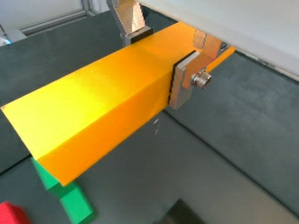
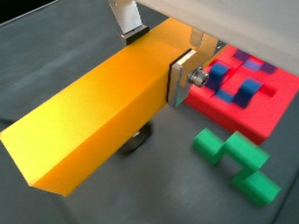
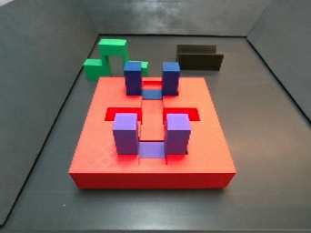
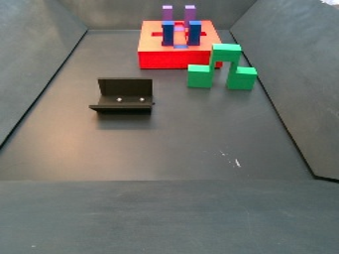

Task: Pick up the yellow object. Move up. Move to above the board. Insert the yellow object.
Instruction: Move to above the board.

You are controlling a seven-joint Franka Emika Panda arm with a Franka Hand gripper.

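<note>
My gripper [image 1: 162, 57] is shut on the yellow object [image 1: 105, 96], a long yellow-orange bar. The silver fingers [image 1: 184, 80] clamp its two long sides near the middle. Both wrist views show this grip, and the gripper [image 2: 158, 57] holds the bar [image 2: 93, 114] above the dark floor. The red board [image 2: 267, 112] with blue and purple upright blocks [image 2: 239, 79] lies on the floor beyond the held bar. In both side views the board [image 3: 145, 166] [image 4: 157, 60] is in full view, but neither the gripper nor the bar shows there.
A green arch-shaped block [image 2: 233, 157] [image 3: 109, 56] [image 4: 223, 67] stands beside the board and also shows under the bar [image 1: 70, 199]. The dark fixture [image 4: 123, 96] [image 3: 201, 57] stands on the floor apart from the board. Grey walls ring the floor.
</note>
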